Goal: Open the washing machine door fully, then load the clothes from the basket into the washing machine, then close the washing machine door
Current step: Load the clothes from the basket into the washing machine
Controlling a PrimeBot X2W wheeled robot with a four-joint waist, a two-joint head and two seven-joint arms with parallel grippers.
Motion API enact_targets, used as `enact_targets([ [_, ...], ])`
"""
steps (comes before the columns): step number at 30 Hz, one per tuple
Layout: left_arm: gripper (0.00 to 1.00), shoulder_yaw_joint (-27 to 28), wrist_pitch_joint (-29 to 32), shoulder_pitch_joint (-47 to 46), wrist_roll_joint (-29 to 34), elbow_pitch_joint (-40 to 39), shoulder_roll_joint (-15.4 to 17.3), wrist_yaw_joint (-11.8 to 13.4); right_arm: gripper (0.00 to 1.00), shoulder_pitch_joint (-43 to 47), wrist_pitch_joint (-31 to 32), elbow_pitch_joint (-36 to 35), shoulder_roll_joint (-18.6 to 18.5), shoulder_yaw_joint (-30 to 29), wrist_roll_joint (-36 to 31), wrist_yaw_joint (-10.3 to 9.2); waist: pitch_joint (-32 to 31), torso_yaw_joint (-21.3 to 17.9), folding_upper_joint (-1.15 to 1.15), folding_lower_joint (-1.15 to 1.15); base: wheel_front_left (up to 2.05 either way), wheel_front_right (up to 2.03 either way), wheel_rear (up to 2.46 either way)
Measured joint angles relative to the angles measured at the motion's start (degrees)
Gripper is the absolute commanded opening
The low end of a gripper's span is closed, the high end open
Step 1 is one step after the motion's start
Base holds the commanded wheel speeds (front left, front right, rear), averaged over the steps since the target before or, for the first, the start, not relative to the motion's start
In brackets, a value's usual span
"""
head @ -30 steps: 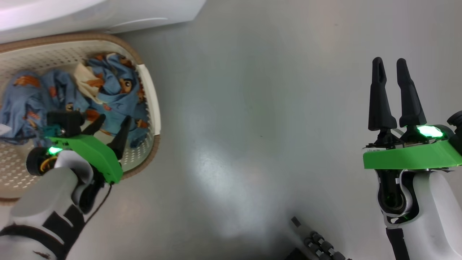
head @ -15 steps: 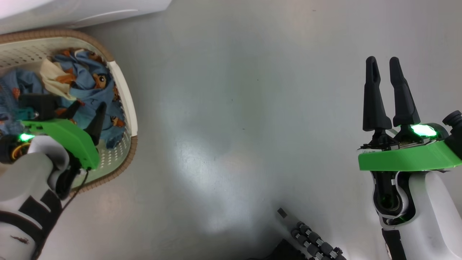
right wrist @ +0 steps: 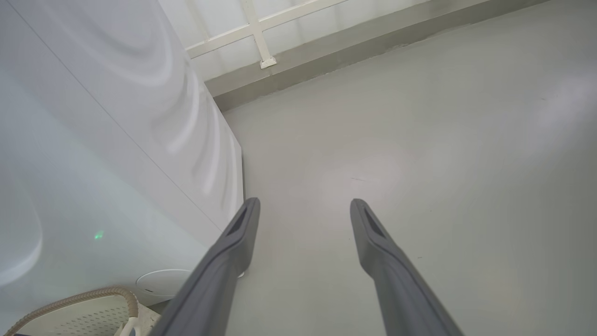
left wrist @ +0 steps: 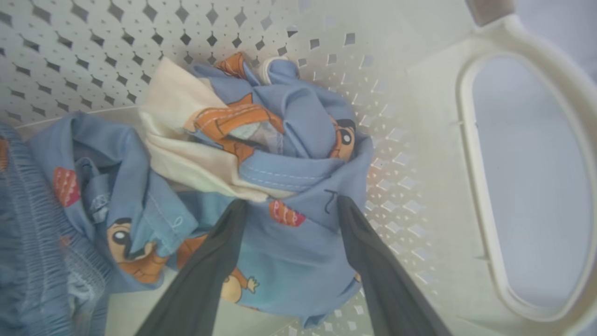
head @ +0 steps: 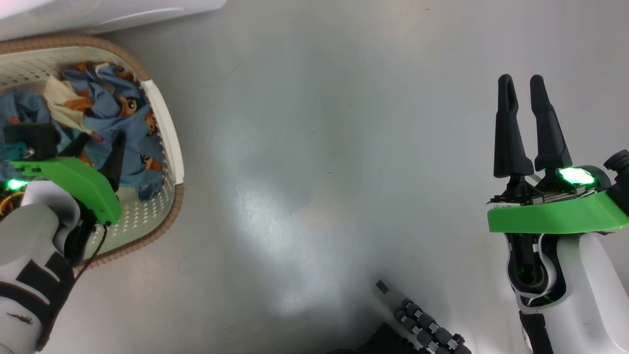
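The cream basket [head: 169,132] stands on the floor at the left, with the light-blue bear-print clothes [head: 125,125] bunched inside it. My left gripper [head: 100,141] reaches down into the basket, open. In the left wrist view its fingers [left wrist: 219,261] straddle a blue fold of the clothes [left wrist: 298,186] beside the basket's handle opening [left wrist: 485,196]. My right gripper [head: 521,81] hangs open over bare floor at the right, holding nothing. A white panel of the washing machine [head: 98,12] shows at the top left. The door is out of view.
The right wrist view has the washer's white side [right wrist: 93,140] on its left, a basket corner [right wrist: 70,303] at the bottom left, and a wall skirting [right wrist: 326,51] beyond. A black ribbed part of my base [head: 427,329] sits at the bottom edge. Grey floor [head: 319,172] lies between the arms.
The camera has swung, so the basket and washer sit further left. My left gripper has gone slightly deeper onto the clothes, still open. The right gripper has barely moved.
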Motion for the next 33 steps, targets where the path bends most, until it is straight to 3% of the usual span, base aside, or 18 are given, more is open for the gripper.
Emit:
enact_targets([
  [7, 1.0, -1.85, 0.93, -0.23, -1.34, -1.94, -0.04, 0.0, 1.0, 0.03, 0.0, -0.34, 0.0, 0.04, 0.0, 0.0, 0.13, -0.42, 0.0, 0.0, 0.0, 0.0, 0.0],
  [8, 0.94, -2.23, 0.93, -0.41, -1.37, -2.05, -0.03, 0.0, 1.0, 0.06, 0.0, -0.34, 0.0, 0.03, 0.0, 0.0, 0.02, -0.44, 0.0, 0.0, 0.0, 0.0, 0.0],
  [9, 0.48, -2.55, 0.94, -0.61, -1.46, -2.15, 0.0, 0.0, 1.0, 0.1, 0.0, -0.34, 0.0, 0.03, 0.0, 0.0, -0.1, -0.46, 0.0, 0.0, 0.0, 0.0, 0.0],
  [10, 0.36, -2.78, 0.96, -0.73, -1.79, -2.25, 0.02, 0.0, 1.0, 0.12, 0.0, -0.33, 0.0, 0.03, 0.0, 0.0, -0.23, -0.49, 0.0, 0.0, 0.0, 0.0, 0.0],
  [11, 0.0, -3.03, 1.11, -0.73, -2.33, -2.32, 0.02, 0.0, 1.0, 0.13, 0.0, -0.33, 0.0, 0.03, 0.0, 0.0, -0.4, -0.51, 0.0, 0.0, 0.0, 0.0, 0.0],
  [25, 0.0, -2.89, -2.29, 2.12, -8.53, -3.68, -1.45, 0.01, 1.0, 0.18, 0.0, 0.0, 0.01, -0.76, -0.86, 0.0, -5.61, 1.19, 0.0, 0.0, 0.0, 0.0, 0.0],
  [33, 0.0, 3.61, -3.2, 6.36, -7.88, -8.62, -2.1, 0.01, 1.0, 0.92, 0.0, 1.13, 0.0, -2.2, -2.32, 0.0, -10.75, 3.44, 0.0, 0.0, 0.0, 0.0, 0.0],
])
